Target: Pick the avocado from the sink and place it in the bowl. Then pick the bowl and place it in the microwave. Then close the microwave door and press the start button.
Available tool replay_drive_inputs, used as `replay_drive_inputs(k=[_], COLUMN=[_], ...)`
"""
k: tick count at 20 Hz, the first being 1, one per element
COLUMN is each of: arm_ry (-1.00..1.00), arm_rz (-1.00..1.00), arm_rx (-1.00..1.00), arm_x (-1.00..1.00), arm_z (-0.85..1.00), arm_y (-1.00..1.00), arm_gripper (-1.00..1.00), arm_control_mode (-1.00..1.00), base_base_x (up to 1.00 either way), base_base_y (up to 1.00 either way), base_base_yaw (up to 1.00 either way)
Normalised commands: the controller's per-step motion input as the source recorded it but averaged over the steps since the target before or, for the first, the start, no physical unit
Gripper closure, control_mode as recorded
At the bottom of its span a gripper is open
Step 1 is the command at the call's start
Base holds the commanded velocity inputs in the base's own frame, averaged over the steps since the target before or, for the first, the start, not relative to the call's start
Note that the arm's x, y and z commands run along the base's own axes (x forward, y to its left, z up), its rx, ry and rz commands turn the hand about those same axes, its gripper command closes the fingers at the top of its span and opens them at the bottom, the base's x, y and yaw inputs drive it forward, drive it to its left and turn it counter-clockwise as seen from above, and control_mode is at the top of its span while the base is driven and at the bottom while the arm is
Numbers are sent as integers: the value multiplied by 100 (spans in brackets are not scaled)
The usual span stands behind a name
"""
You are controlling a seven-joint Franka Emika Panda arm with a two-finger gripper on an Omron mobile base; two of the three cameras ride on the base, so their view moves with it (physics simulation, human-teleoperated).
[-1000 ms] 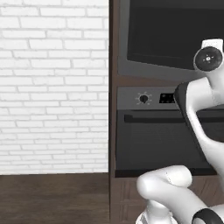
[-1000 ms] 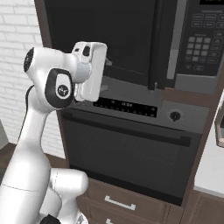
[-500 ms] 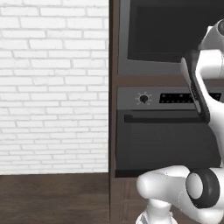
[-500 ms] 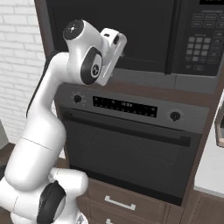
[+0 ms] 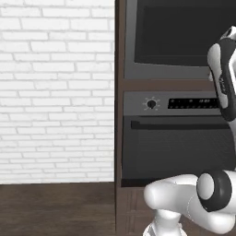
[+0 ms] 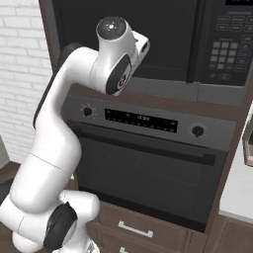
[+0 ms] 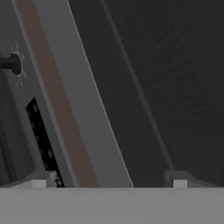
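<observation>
The microwave (image 6: 197,84) sits built into the cabinet column above the oven. Its door (image 6: 163,34), a wide black glass panel, lies flush with the front. The same glass (image 7: 166,78) and its grey frame (image 7: 83,109) run diagonally through the rolled hand view. My gripper (image 7: 109,183) is open, its two fingertips (image 7: 40,181) wide apart with nothing between them. My hand (image 6: 140,47) is raised close in front of the door's lower left part. The keypad (image 6: 223,54) is to the right of the door. The avocado, the bowl and the sink are out of view.
Below the microwave is the oven (image 6: 143,168) with round knobs (image 6: 197,131), a display strip (image 6: 141,120) and a bar handle (image 6: 148,146). A white brick wall (image 5: 55,92) stands to the left, a counter edge (image 6: 242,192) at the right, and drawers (image 6: 133,228) below the oven.
My arm has swung upward and the hand has risen a little higher in front of the microwave door, turning to face it. The base has not moved.
</observation>
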Motion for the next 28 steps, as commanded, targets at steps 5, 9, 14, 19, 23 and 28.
replay_drive_inputs(k=[5, 9, 14, 19, 23, 28], arm_ry=[-19, -19, -19, -14, -15, -9], arm_rz=[14, 9, 3, 3, 8, 11], arm_rx=[11, 10, 4, 3, 6, 7], arm_x=[-100, -100, -68, -2, 29, 50], arm_z=[6, 5, -1, -3, -9, -5], arm_y=[-67, -86, -98, -71, -42, -20], arm_gripper=[-100, -100, -100, -100, -100, -100], arm_control_mode=[-100, -100, -100, -100, -100, -100], base_base_x=[0, 0, 0, 0, 0, 0], base_base_y=[0, 0, 0, 0, 0, 0], base_base_yaw=[0, 0, 0, 0, 0, 0])
